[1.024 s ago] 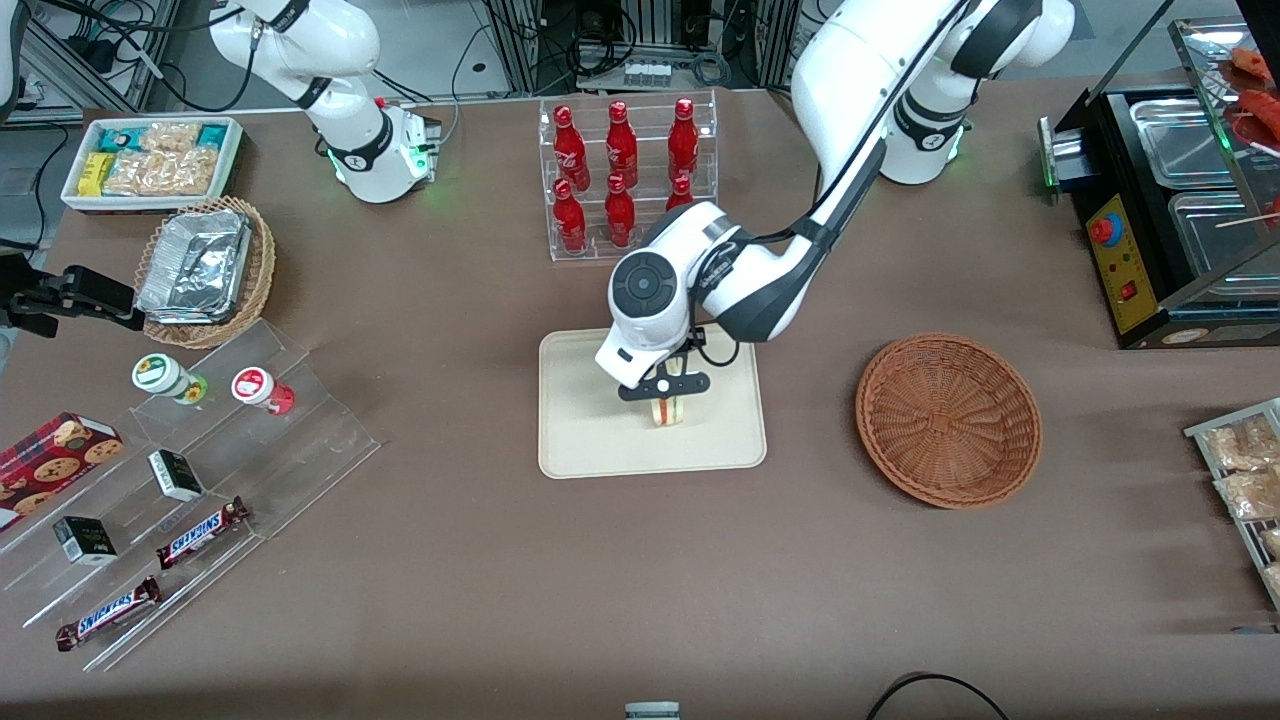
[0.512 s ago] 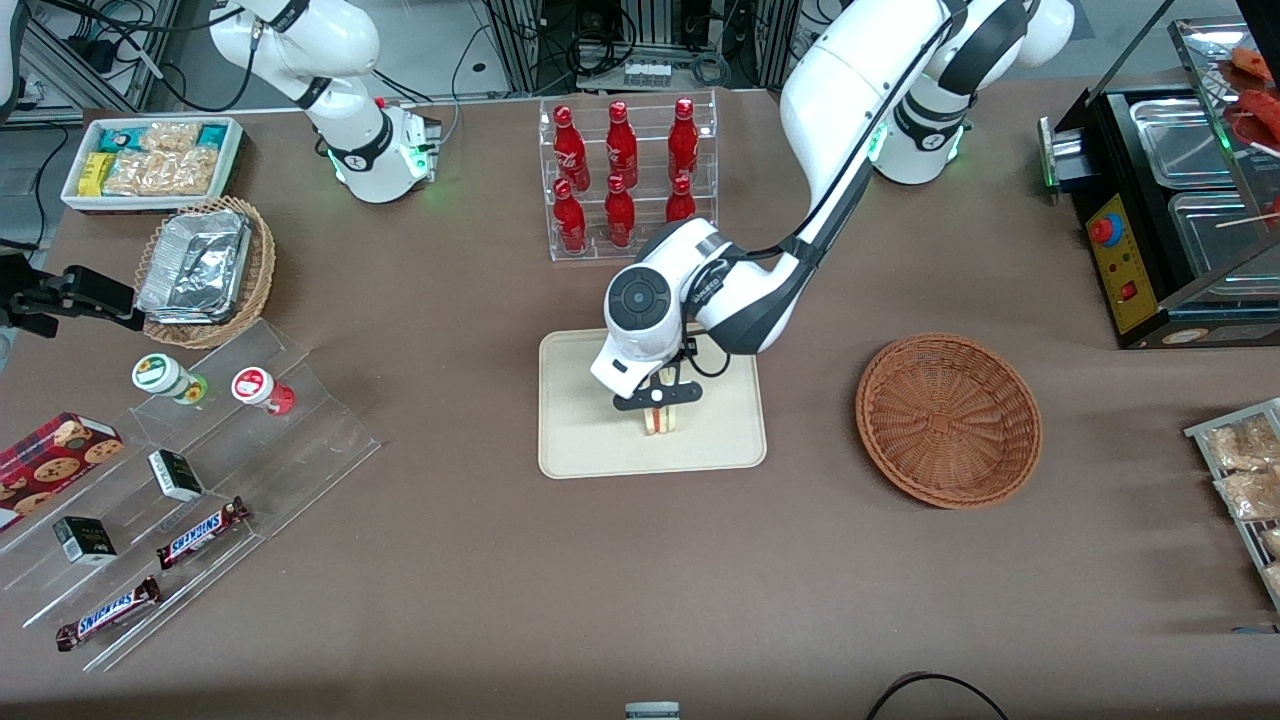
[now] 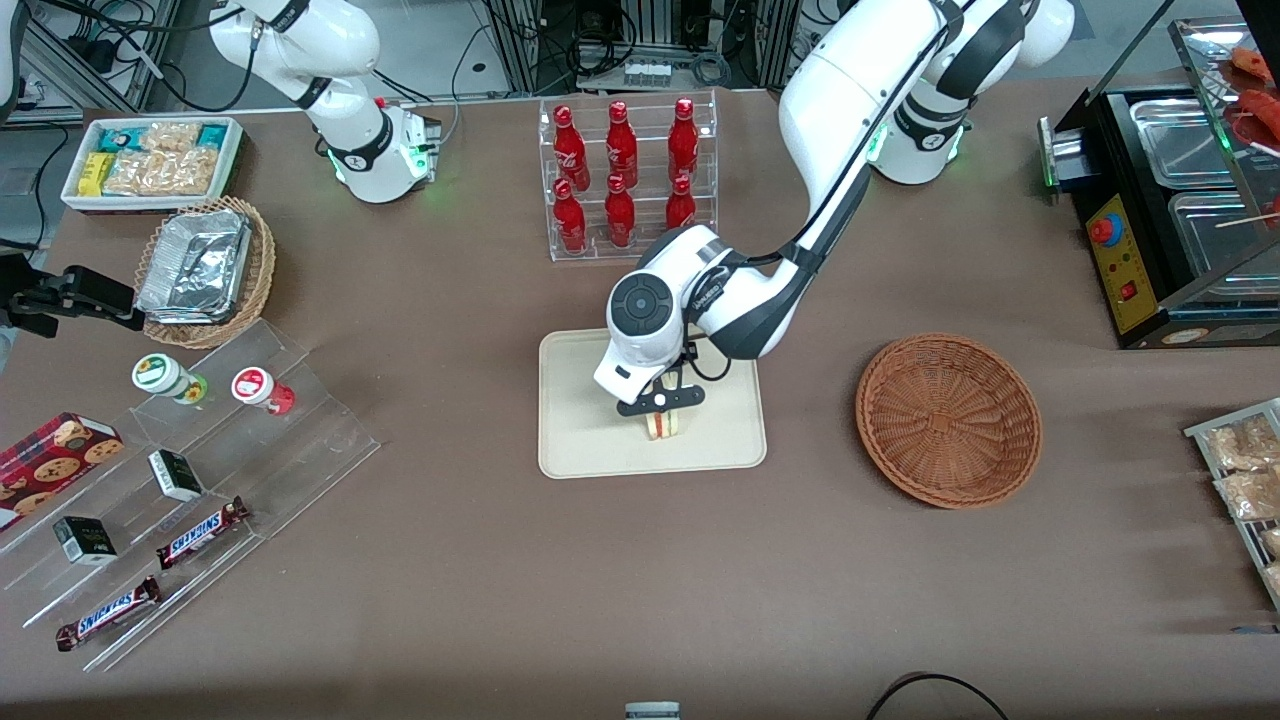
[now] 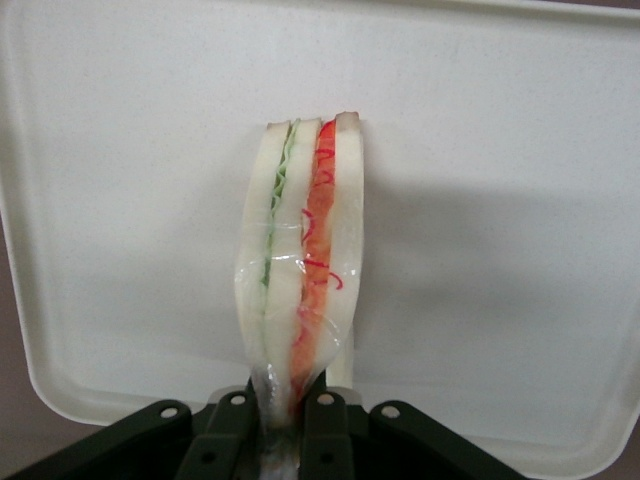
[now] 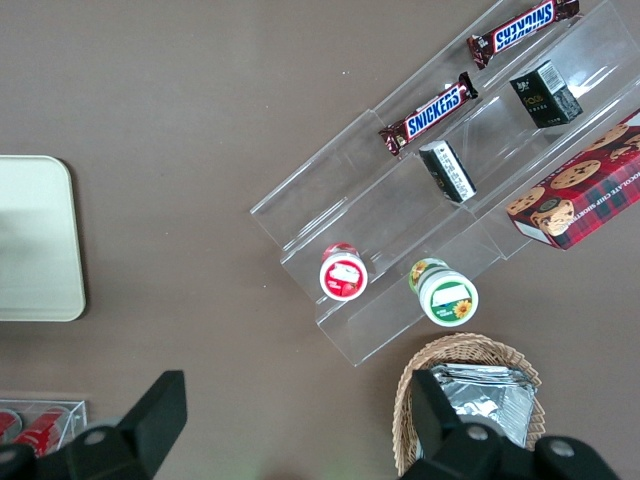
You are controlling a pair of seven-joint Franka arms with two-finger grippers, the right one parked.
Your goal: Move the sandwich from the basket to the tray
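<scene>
A brown surface (image 3: 640, 560) carries a cream-beige tray (image 3: 590, 440) near its middle. The working arm's claw (image 3: 660, 408) hangs low over the tray, closed tight on the sandwich (image 3: 664, 424), pinching one end of the wedge between its two fingers (image 4: 323, 420). In the wrist view the sandwich (image 4: 300, 270) stands on edge, its pale bread slices upright, with a green filling line beside a red one. It sits over the tray's (image 4: 500, 150) flat floor, within the rim and toward the edge nearer the front camera; whether its lower edge touches the tray cannot be told.

The round reddish-brown wicker basket (image 3: 948, 420) lies on the surface well apart from the tray, toward the working arm's end, with nothing visible inside.

Farther from the front camera than the tray stands a clear rack of red bottles (image 3: 625, 175). Toward the parked arm's end lie a lighter wicker basket holding foil containers (image 3: 200, 268), a white bin of snack packets (image 3: 152, 160), and clear stepped shelves (image 3: 200, 480) with chocolate bars, small boxes and two lidded cups.
</scene>
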